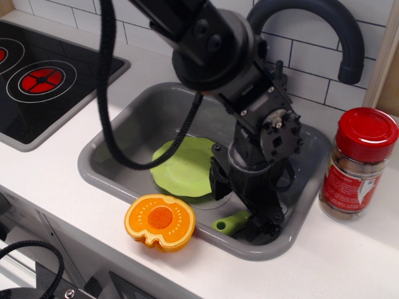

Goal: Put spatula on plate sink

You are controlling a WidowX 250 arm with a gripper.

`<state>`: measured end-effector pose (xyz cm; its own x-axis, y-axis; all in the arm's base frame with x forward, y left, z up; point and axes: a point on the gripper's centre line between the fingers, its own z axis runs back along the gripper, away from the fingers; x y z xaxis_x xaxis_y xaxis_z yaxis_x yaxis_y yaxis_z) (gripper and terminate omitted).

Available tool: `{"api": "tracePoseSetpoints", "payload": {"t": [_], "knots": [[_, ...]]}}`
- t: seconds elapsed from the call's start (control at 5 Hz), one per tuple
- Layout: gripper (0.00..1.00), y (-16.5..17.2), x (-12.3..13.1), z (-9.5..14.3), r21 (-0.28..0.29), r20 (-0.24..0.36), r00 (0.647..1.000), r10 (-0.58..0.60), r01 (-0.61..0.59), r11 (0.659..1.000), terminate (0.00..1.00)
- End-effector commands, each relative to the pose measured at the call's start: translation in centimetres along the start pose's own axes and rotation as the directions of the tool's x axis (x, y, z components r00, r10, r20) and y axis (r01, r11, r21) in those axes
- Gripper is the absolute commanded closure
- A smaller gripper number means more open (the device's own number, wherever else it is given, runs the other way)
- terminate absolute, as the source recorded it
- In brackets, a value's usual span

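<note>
Your small toy spatula with the lime-green handle (229, 222) lies on the floor of the grey rectangular plastic sink (118, 146), near its front wall. Only the handle shows; the blade end runs under the black gripper (265, 225) and is hidden. From what you can see, its long axis runs roughly left to right across the picture, rising slightly toward the right, handle end pointing toward the orange halved-fruit toy (159, 221) on the counter edge.

The gripper sits low in the basin, right over the spatula's far end, so the tool lies directly beneath and a little left of the fingertips. You cannot tell from this view whether the jaws are spread or already closed on the tool; the wrist body blocks them.

The light green round plate with the wavy rim (184, 167) lies in the same sink, just up and left of the handle, partly covered by the arm. In my judgement, once you have hold, the carry is a short one to the left and back.

Well apart on the counter stands the red-lidded spice jar (358, 164), with the dark grey arched faucet (324, 28) behind.
</note>
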<state>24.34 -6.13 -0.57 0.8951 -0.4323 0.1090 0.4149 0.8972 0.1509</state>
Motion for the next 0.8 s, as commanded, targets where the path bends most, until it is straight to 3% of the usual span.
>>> {"api": "tracePoseSetpoints", "payload": {"t": [0.0, 0.2, 0.6], "knots": [[0.00, -0.8, -1.3, -1.0, -0.017, -0.017, 0.999, -0.038, 0.037, 0.999, 0.00], [1.00, -1.0, -1.4, -1.3, -0.030, -0.021, 0.999, -0.039, 0.039, 0.999, 0.00], [1.00, 0.0, -0.8, 0.7, -0.055, 0.009, 1.000, 0.016, -0.015, 0.998, 0.00]]}}
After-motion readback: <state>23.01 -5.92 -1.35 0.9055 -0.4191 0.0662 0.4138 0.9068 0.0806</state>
